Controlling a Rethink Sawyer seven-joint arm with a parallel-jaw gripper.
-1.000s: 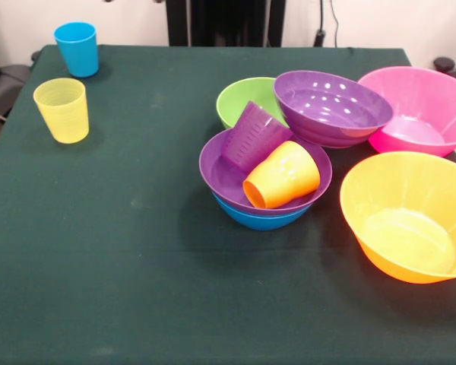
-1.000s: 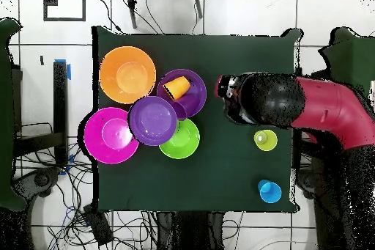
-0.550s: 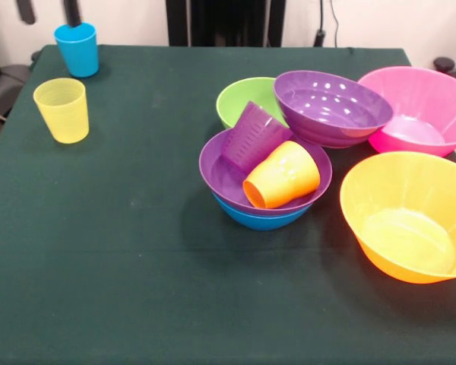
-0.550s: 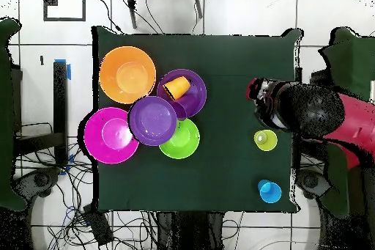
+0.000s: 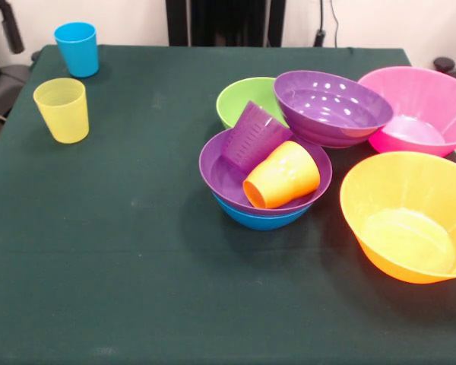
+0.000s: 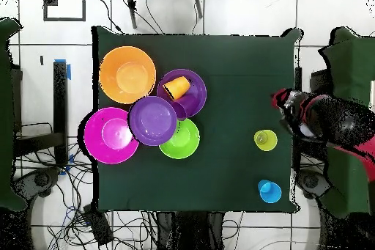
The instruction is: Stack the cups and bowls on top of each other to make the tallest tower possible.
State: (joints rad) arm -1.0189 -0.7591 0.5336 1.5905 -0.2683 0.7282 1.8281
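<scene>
While the tower amounts to little yet, its base is set: a glossy blue plastic bowl lies lowest with a purple plastic bowl nested in it, and a small orange tapered cup and a purple tapered cup lie tipped on their sides inside. In the front view a second purple bowl leans at about one o'clock from that stack, over a green bowl at twelve o'clock, with a translucent pink bowl at two o'clock and a large translucent orange bowl at three o'clock. A yellow plastic cup and a blue plastic cup stand upright well apart, toward ten o'clock. Overhead, the gripper hangs at the table's edge, near the yellow cup; its jaws are open. I judge the arm is withdrawing from the table; next, keep moving clear of the yellow cup.
</scene>
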